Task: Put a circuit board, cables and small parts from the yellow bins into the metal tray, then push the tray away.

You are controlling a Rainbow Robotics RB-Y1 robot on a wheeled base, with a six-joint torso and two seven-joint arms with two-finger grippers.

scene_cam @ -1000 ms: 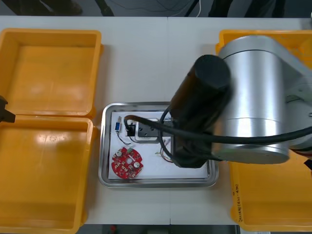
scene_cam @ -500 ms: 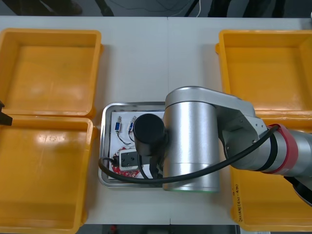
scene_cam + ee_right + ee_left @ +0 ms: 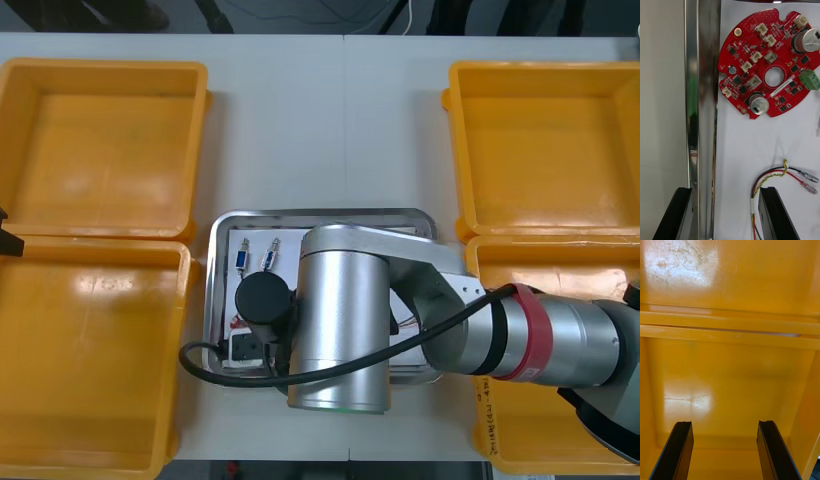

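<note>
My right arm reaches across the metal tray, its wrist low over the tray's front left part. My right gripper is open and holds nothing. One of its fingers is outside the tray's shiny rim and the other is inside, over the white floor. Beyond the fingers lies the round red circuit board, with the red and yellow cable nearer them. Two small blue connectors with short wires lie at the tray's back left. My left gripper hangs open over a yellow bin.
Two yellow bins stand left of the tray and two stand right of it, all bare inside. Open table stretches beyond the tray's far edge. The left arm sits at the far left edge.
My right arm has swung from the right side across the tray and lowered toward its front left part, now covering most of the board and the cables in the front view. The left arm stayed put.
</note>
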